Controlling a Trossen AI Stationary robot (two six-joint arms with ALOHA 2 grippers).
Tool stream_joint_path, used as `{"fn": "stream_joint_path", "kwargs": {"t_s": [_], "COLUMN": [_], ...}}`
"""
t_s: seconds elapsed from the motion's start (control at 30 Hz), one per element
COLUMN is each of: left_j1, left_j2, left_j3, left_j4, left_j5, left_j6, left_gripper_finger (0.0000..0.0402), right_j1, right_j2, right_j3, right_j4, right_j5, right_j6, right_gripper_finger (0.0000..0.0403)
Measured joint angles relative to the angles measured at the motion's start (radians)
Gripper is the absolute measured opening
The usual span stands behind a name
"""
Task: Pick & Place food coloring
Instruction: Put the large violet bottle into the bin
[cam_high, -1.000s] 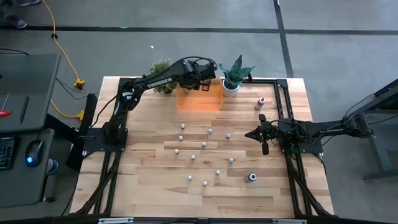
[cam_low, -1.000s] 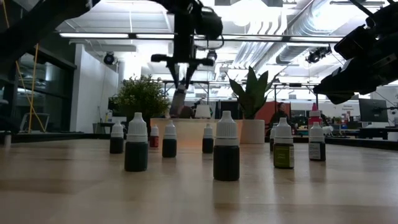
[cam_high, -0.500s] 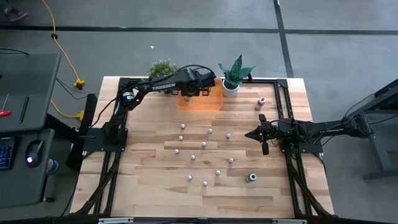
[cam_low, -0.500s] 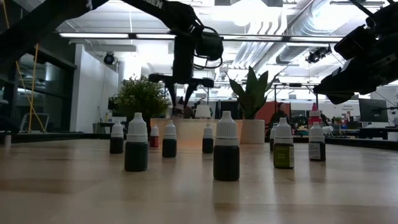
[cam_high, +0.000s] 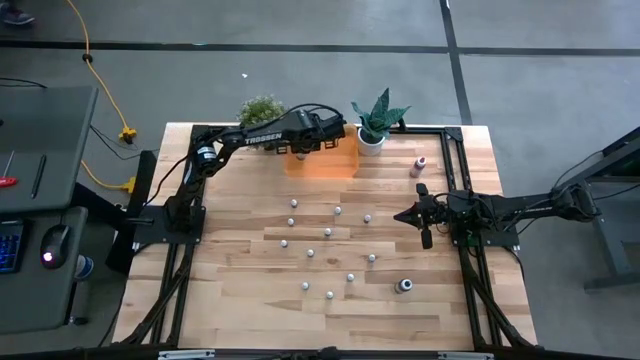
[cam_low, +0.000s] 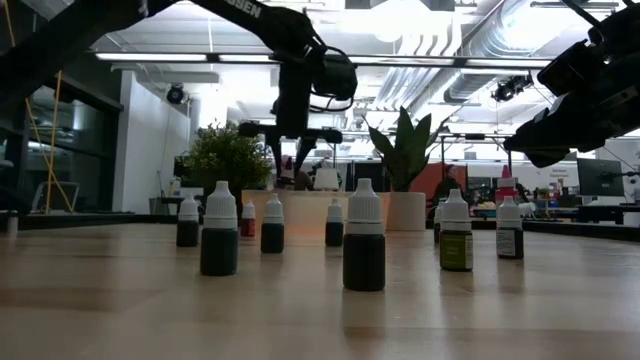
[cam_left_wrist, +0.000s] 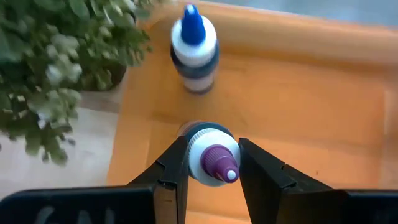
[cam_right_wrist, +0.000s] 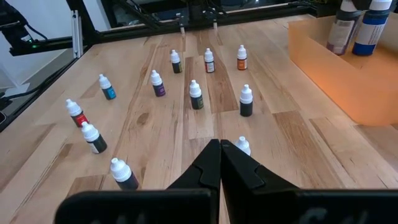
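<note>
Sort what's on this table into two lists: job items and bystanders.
Job items:
- purple-capped bottle, held by the left hand over the orange bin
- blue-capped bottle standing in that bin
- small white-capped bottles scattered on the table
- pink bottle

Bystanders:
- bushy plant
- spiky plant
- right hand, shut, waiting at the table's right side

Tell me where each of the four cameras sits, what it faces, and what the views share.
High: overhead, straight down on the table; both arms show.
Low: table height, across bottles into the room; left gripper hangs at the back.
Left wrist: looks down at a purple-capped bottle between its fingers, over the orange bin.
Right wrist: shut right gripper, loose bottles ahead.
Shared: the orange bin shows in both wrist views.
</note>
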Motion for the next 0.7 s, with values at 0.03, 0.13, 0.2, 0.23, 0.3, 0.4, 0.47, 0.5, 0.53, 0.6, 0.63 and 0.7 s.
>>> {"fn": "stream_joint_path", "kwargs": {"t_s": [0.03,0.13,0.2,0.23,0.3,0.4,0.47,0.5,0.53,0.6,0.63,0.7], "left_j1": [0.005,0.021,0.025,0.029,0.034,0.045,0.051,0.055,0.057,0.066,0.071,0.076], "left_j2": [0.0,-0.008,-0.019,-0.022,-0.022,-0.02,-0.02,-0.02,-0.02,-0.02,-0.02,-0.02], "left_j3": [0.0,0.0,0.0,0.001,0.001,0.0,0.0,0.0,0.0,0.0,0.0,0.0], "left_j4": [0.006,0.006,0.01,0.011,0.006,0.006,0.003,0.001,-0.001,-0.001,-0.002,-0.008], "left_j5": [-0.003,-0.002,-0.007,-0.013,-0.011,0.005,0.005,0.004,0.003,-0.001,0.003,0.008], "left_j6": [-0.008,-0.038,-0.039,-0.039,-0.04,-0.04,-0.04,-0.04,-0.04,-0.04,-0.04,-0.04], "left_gripper_finger": [0.0099,0.0099,0.0099,0.0099,0.0099,0.0099,0.0099,0.0099,0.0099,0.0099,0.0099,0.0099], "right_j1": [0.0,0.0,0.0,0.0,0.0,0.0,0.0,0.0,0.0,0.0,0.0,0.0], "right_j2": [0.0,0.0,0.0,0.0,0.0,0.0,0.0,0.0,0.0,0.0,0.0,0.0], "right_j3": [0.0,0.0,0.0,0.0,0.0,0.0,0.0,0.0,0.0,0.0,0.0,0.0], "right_j4": [0.0,0.0,0.0,0.0,0.0,0.0,0.0,0.0,0.0,0.0,0.0,0.0], "right_j5": [0.0,0.0,0.0,0.0,0.0,0.0,0.0,0.0,0.0,0.0,0.0,0.0], "right_j6": [0.0,0.0,0.0,0.0,0.0,0.0,0.0,0.0,0.0,0.0,0.0,0.0], "right_gripper_finger": [0.0,0.0,0.0,0.0,0.0,0.0,0.0,0.0,0.0,0.0,0.0,0.0]}}
